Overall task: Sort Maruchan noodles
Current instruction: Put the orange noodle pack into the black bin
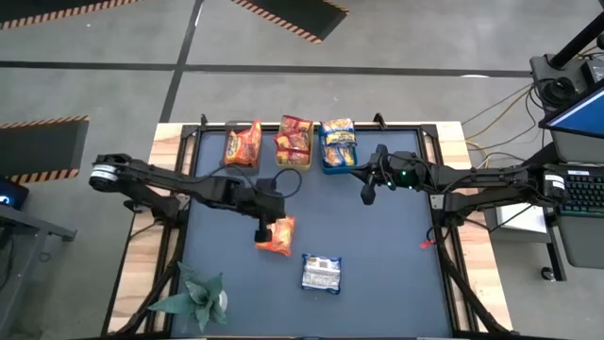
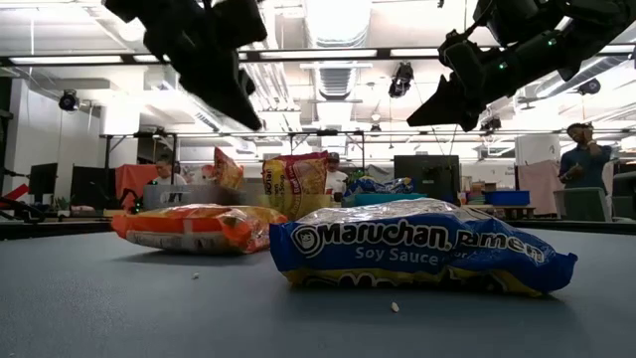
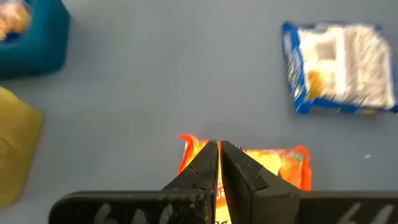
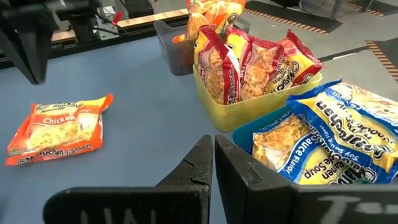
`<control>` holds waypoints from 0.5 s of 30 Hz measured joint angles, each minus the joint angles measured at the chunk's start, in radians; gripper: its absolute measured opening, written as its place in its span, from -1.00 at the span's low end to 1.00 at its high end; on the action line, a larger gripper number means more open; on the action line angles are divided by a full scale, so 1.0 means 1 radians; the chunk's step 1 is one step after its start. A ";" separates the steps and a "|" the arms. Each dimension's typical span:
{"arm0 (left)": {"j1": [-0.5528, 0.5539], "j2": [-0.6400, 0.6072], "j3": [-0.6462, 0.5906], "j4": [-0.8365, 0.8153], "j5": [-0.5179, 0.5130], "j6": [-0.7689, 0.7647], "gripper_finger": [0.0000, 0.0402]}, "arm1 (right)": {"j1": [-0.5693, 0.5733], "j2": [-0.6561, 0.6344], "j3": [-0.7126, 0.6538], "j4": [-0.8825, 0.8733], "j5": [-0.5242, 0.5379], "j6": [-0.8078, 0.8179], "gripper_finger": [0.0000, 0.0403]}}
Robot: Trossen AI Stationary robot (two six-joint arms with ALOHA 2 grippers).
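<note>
We are hovering left end effector (image 1: 263,232), fingers pressed together and empty, just beside orange packet (image 1: 278,236) lying mid-counter, long axis toward far edge; right end effector (image 1: 367,195), also pressed together, sitting farther off.

An orange noodle packet (image 1: 276,235) lies flat near the middle of the table, and a blue-and-yellow soy sauce packet (image 1: 321,274) lies flat just beside it, apart. More packets stand upright and crowded in three bins: orange ones (image 1: 243,144), red ones (image 1: 294,141) and blue-and-yellow ones (image 1: 338,140).
</note>
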 joint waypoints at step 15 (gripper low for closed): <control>0.005 0.022 -0.057 0.055 0.000 -0.182 -0.55 | 0.000 0.000 -0.007 0.000 0.000 0.002 -0.96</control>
